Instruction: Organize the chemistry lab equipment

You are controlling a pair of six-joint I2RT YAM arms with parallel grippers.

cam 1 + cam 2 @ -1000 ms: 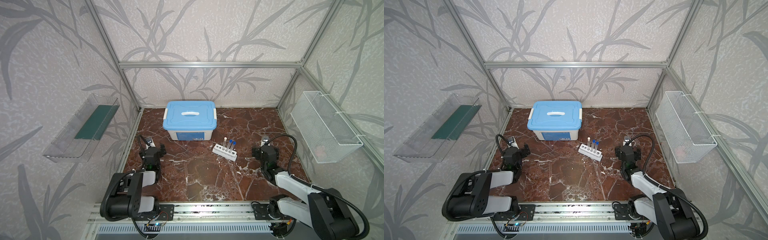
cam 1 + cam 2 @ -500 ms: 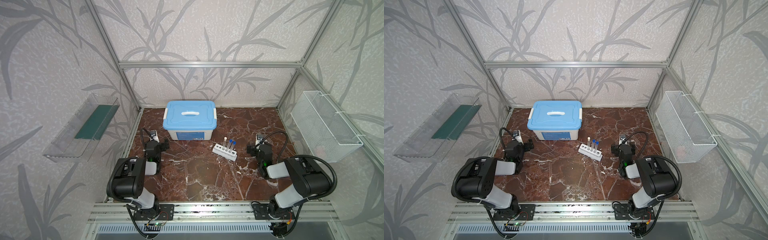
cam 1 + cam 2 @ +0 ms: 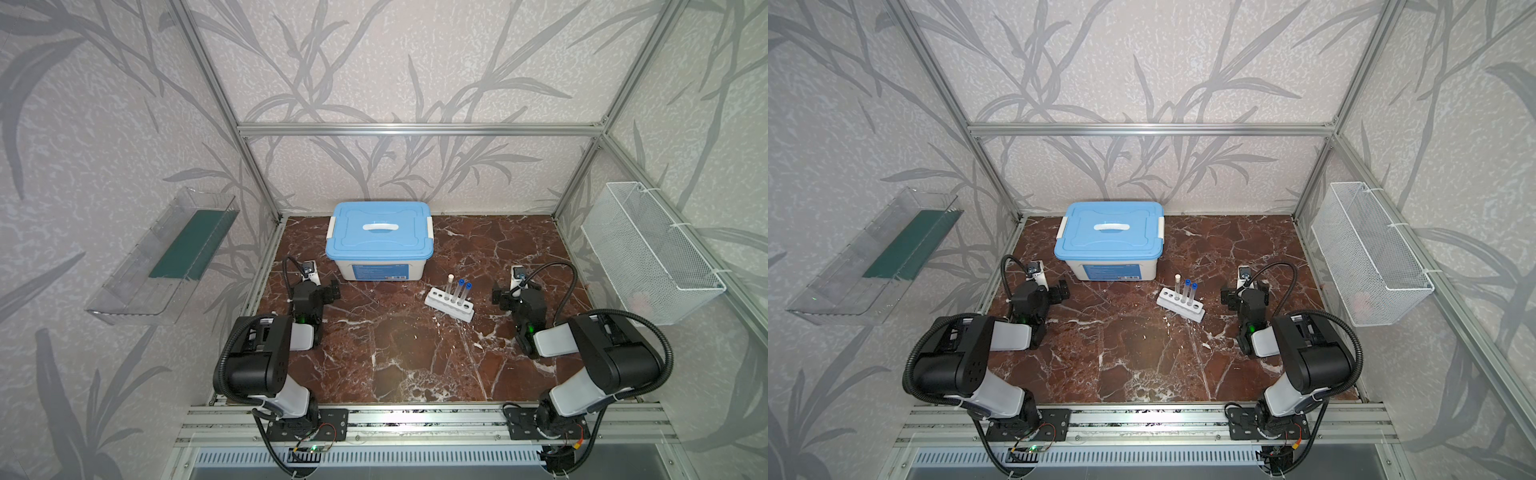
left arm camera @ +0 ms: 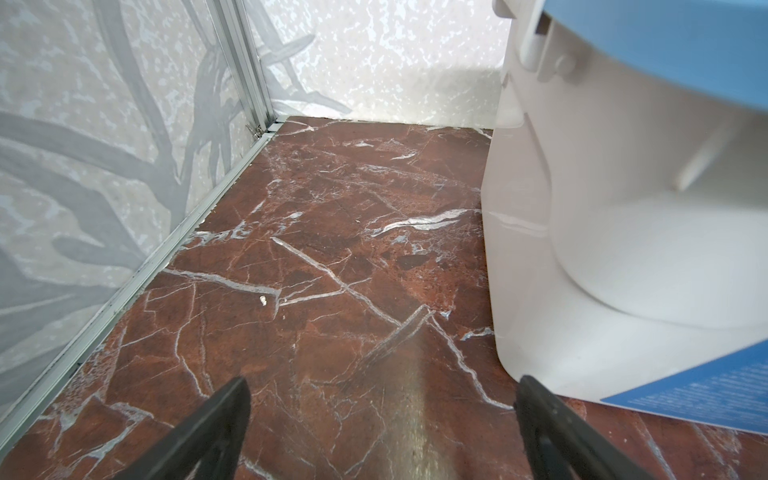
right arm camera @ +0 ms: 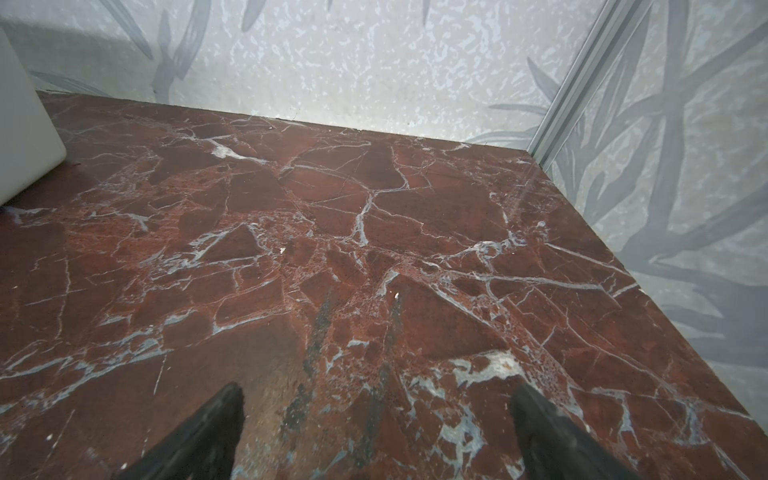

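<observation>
**Both claws wide and empty; tubes racked, bin shut**

Left wrist view. My left claw (image 4: 382, 399) gapes wide with nothing between the jaws, low over the bare red-brown marble table (image 4: 332, 232). The big white plastic bin with the blue lid (image 4: 623, 208) fills one side. One finger sits just beside its front corner; whether it touches, I cannot tell.

Right wrist view. My right claw (image 5: 376, 403) is equally wide and empty. Only bare table lies ahead, with a white corner of the bin at the frame's edge.

Top views. Three thin clear capped test tubes (image 3: 459, 291), one white-capped and two blue, stand leaning slightly in the white six-hole plastic rack (image 3: 436, 298). The rack sits between my claws, nearer the right one and just in front of the bin. Three holes are vacant. The lid sits on the bin. The rest of the lab equipment shows nowhere in either top view; it may be inside the bin, but I cannot tell.

Judgement. I reckon the step in hand is opening the bin, as the left claw is nearest.
- Ease the left claw away from the corner first, so the finger does not drag the bin.
- Take the white side latches (image 3: 330, 232) one per claw.
- Hold the jaws wide until they straddle the latch.
- Route the right claw around the rack, not over it. The caps stand tall and the tubes look easy to tip.
</observation>
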